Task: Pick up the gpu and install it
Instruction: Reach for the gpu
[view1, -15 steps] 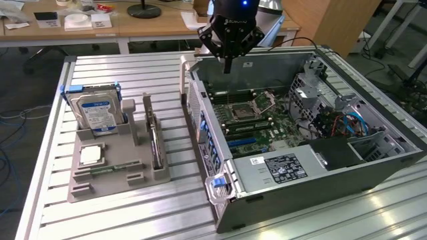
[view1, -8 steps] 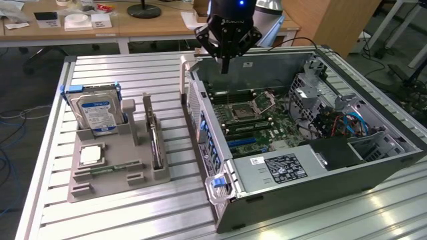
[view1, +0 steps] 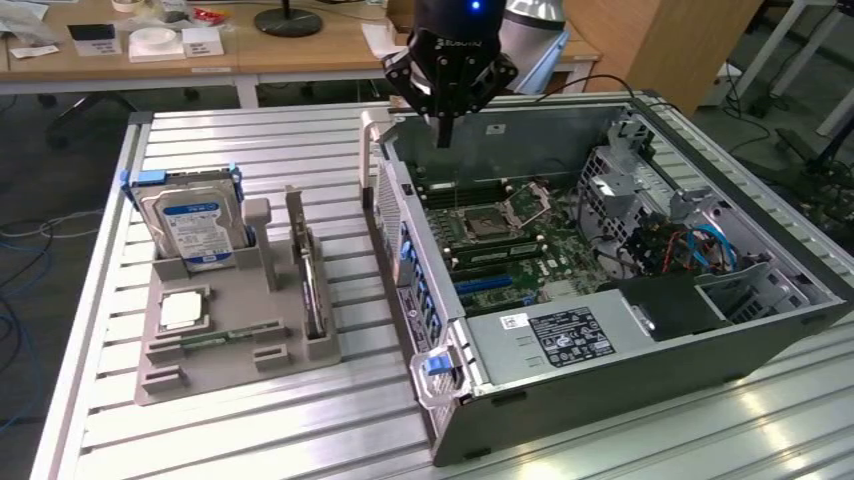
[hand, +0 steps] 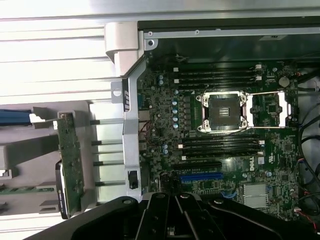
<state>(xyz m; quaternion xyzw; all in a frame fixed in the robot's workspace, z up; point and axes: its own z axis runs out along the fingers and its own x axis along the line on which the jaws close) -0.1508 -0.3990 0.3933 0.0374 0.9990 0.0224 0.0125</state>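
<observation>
Item 1: black two-finger gripper (view1: 445, 135), closest to my wrist camera. Its fingers are clenched together on nothing, and it hangs above the motherboard in the open grey computer case (view1: 641, 365).

Item 2: green motherboard (view1: 507, 235). It faces up because the case lies on its side, which leaves the blue expansion slot (hand: 200, 176) exposed.

Item 3: the gpu (view1: 314, 290), a thin dark circuit card. It stands on edge in the grey plastic holder (view1: 220, 375) beside the case. I judge this offers its top edge for pinching.

Item 4: silver hard drive with blue-white label (view1: 198, 225), upright in the same holder.
</observation>
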